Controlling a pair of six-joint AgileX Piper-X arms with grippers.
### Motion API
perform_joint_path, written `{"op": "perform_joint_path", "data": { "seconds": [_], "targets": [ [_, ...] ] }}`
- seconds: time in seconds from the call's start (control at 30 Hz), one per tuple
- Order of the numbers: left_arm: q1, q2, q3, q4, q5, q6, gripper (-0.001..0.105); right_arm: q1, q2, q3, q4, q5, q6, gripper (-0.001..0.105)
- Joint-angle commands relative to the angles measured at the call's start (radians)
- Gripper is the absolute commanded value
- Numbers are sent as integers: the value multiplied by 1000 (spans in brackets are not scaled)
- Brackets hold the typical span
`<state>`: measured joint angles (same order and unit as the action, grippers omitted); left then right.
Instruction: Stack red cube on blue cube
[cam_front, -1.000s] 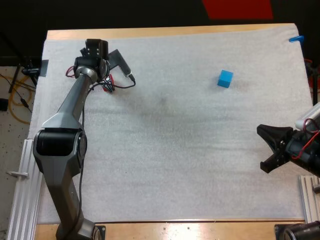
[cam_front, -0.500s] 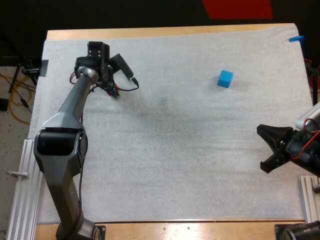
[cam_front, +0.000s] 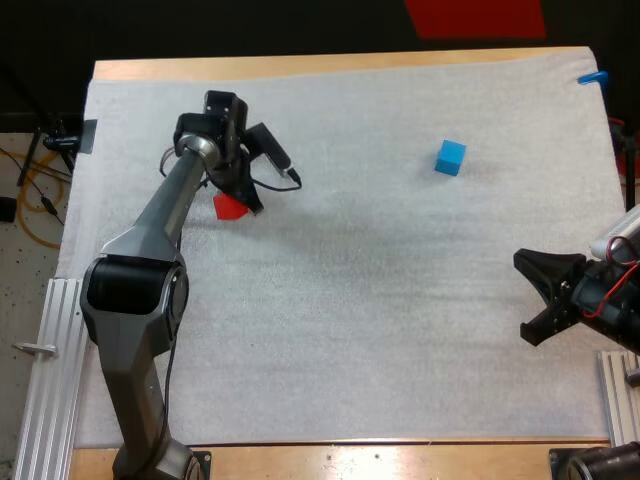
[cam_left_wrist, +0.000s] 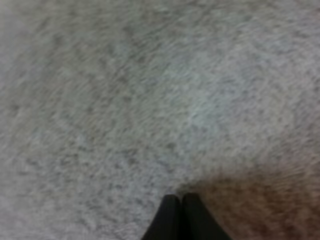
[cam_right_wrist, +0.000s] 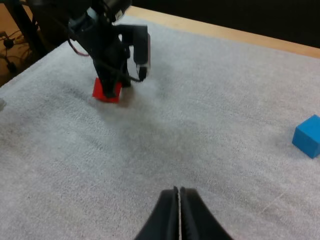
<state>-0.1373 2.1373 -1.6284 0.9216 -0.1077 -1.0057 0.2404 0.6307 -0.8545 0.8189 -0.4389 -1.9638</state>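
Left end effector (cam_left_wrist: 181, 199) has its two black fingers pressed together on nothing, their tips low over the white mat (cam_front: 350, 330), as the left wrist view shows. The high view places it toward the desk's (cam_front: 300, 66) far left corner, with the red cube (cam_front: 228, 208) just beside its tips on the near side. The right wrist view shows what the high view does not: the tips come down past the cube's top edge, though whether they touch it I cannot tell. Right end effector (cam_right_wrist: 178, 191) is pressed together too, holding nothing, near the desk's right edge. The blue cube (cam_front: 450, 157) sits alone toward the far right corner, well apart from the red one.
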Motion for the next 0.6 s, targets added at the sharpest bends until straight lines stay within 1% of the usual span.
{"op": "perform_joint_path", "data": {
  "seconds": [0.0, 0.1, 0.2, 0.3, 0.43, 0.57],
  "targets": [
    [-2, -5, 2, 59, -9, -22, 0, 0, -1, -8, 2, -11, 1, 0],
    [-2, -10, 2, 103, -7, -30, 0, 0, -1, -8, 2, -11, 1, 0],
    [-2, -19, 2, 119, -8, -52, 0, 0, -1, -8, 2, -11, 1, 0],
    [-2, -35, 2, 160, -8, -51, 0, 0, -1, -8, 2, -11, 1, 0],
    [-2, -73, 4, 178, -11, -67, 0, 0, -1, -8, -4, -11, 1, 0],
    [-2, -119, 31, 185, -39, -67, 0, 0, -1, -8, -27, -11, 3, 0]
  ]
}}
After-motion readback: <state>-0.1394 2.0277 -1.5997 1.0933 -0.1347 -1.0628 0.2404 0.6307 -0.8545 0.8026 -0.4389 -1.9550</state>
